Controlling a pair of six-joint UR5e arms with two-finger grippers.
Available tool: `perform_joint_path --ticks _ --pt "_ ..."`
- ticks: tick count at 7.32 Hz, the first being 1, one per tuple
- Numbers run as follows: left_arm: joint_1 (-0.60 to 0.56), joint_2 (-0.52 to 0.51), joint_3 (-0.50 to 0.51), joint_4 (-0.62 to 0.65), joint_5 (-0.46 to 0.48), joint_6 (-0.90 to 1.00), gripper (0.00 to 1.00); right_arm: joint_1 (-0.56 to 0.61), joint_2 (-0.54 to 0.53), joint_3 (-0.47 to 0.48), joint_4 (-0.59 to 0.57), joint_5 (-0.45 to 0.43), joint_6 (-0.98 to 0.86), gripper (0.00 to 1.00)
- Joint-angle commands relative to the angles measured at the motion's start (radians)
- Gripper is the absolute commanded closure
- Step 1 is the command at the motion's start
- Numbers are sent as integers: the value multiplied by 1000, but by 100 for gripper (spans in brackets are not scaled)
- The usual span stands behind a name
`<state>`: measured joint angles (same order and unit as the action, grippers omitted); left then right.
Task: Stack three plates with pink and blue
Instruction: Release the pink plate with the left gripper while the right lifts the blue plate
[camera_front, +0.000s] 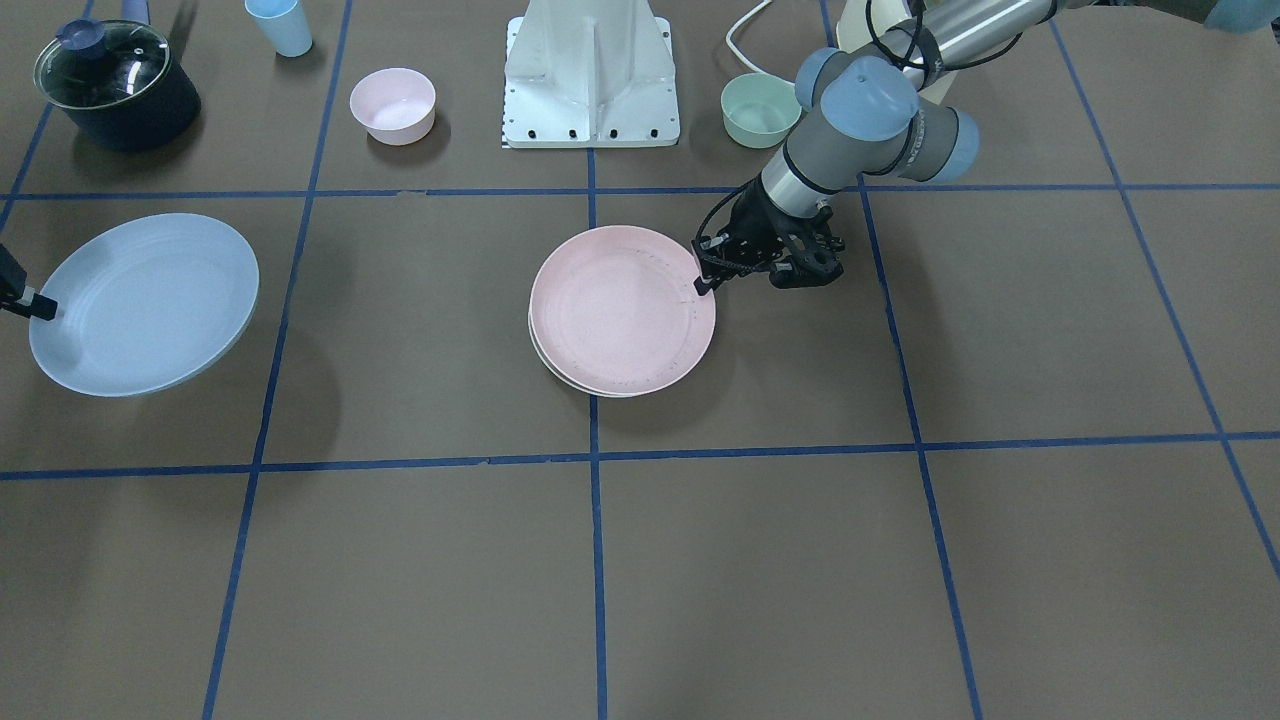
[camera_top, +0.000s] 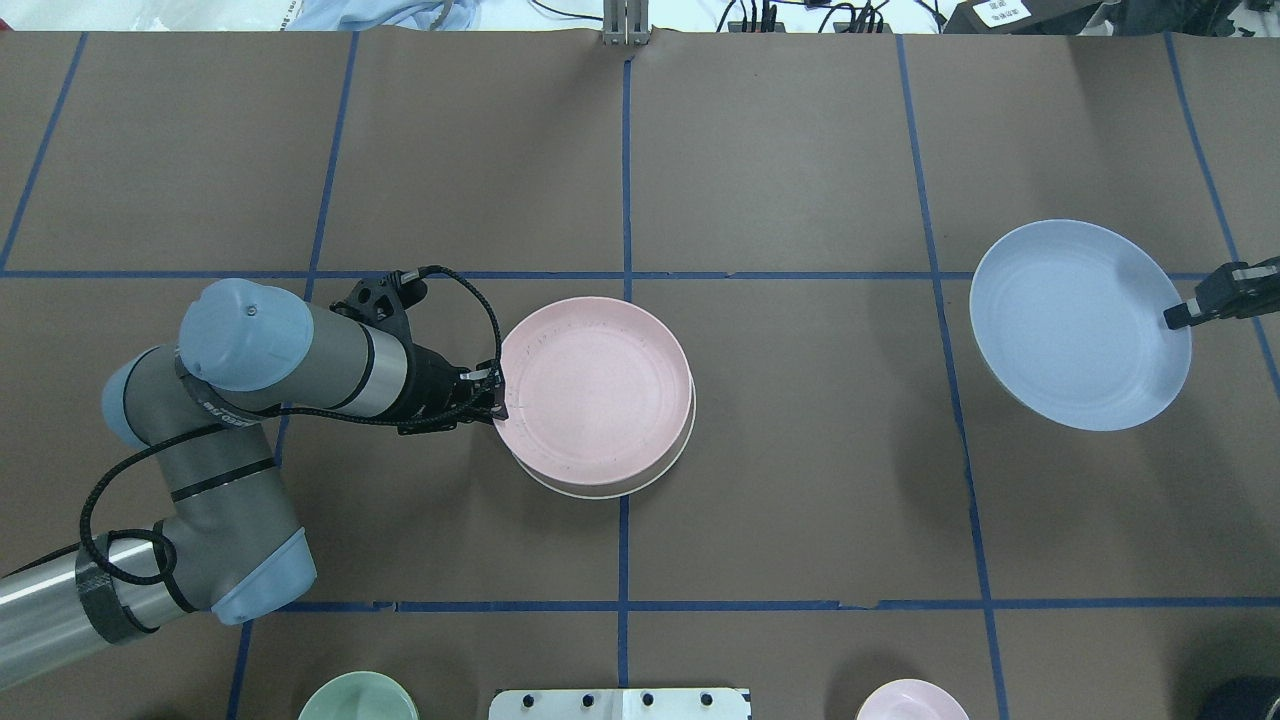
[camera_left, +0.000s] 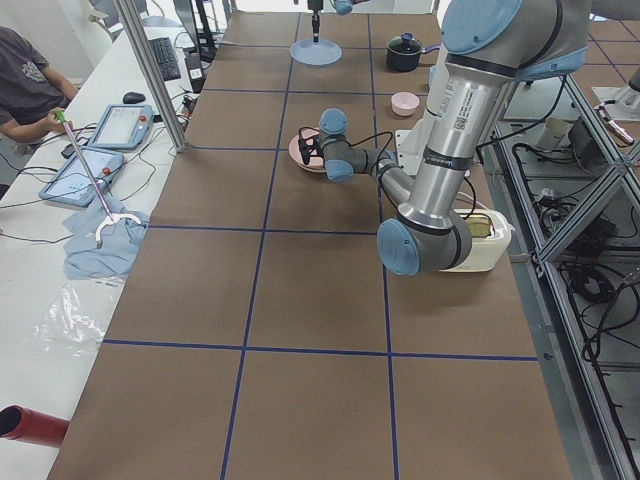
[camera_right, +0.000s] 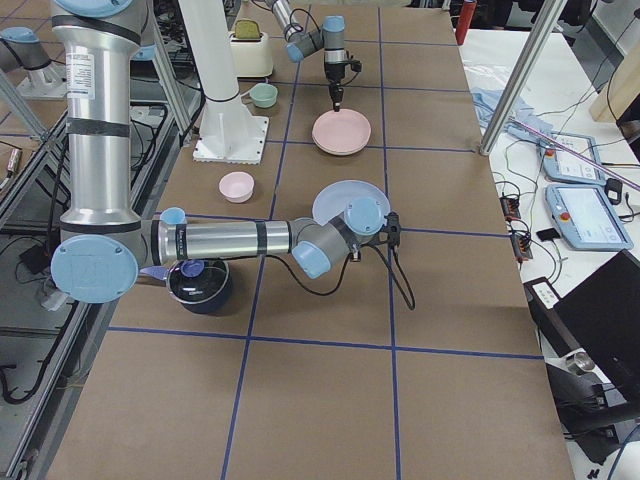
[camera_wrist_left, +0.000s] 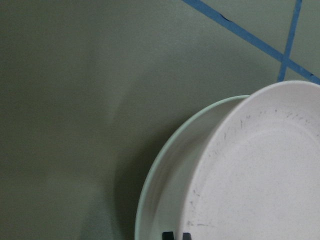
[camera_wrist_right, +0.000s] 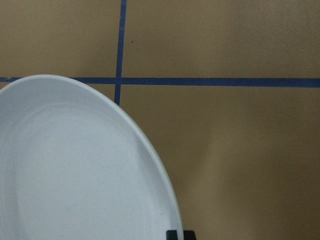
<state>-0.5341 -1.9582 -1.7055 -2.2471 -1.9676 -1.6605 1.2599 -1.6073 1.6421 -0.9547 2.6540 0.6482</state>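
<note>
The pale pink plate (camera_front: 620, 305) rests on the cream-white plate (camera_front: 553, 368) in the middle of the table, slightly offset. My left gripper (camera_front: 705, 285) is shut on the pink plate's rim on the robot's left side; the left wrist view shows the pink plate (camera_wrist_left: 260, 170) tilted inside the cream-white plate (camera_wrist_left: 165, 190). My right gripper (camera_front: 40, 305) is shut on the rim of the pale blue plate (camera_front: 145, 305) and holds it above the table, far to the robot's right, its shadow below it. The blue plate takes up the lower left of the right wrist view (camera_wrist_right: 75, 165).
Near the robot's base (camera_front: 590, 75) stand a small pink bowl (camera_front: 393, 103), a small green bowl (camera_front: 760, 110), a light blue cup (camera_front: 280, 25) and a dark pot with a glass lid (camera_front: 115, 85). Blue tape lines cross the brown table.
</note>
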Motion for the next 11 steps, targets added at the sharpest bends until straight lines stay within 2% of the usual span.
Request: perform_joint_path --ticks 1,2,3,5,7,9,11 --pt "-13 2 -58 3 1 -4 0 -1 20 4 1 0 22 100" --pt "-42 36 -107 30 -4 2 0 -1 61 8 1 1 89 100" --pt "-87 54 -176 119 -10 40 0 -19 114 21 -1 -2 201 100" --pt "-176 59 -256 338 -37 283 0 -124 226 47 -1 -73 389 100" --pt "-277 141 -279 365 -39 506 0 -268 346 47 -9 -199 583 100" --pt "-409 223 -269 366 -88 757 0 -467 443 47 -12 -407 750 100" --pt "-493 266 -244 366 -112 925 0 -604 497 33 -16 -544 789 100"
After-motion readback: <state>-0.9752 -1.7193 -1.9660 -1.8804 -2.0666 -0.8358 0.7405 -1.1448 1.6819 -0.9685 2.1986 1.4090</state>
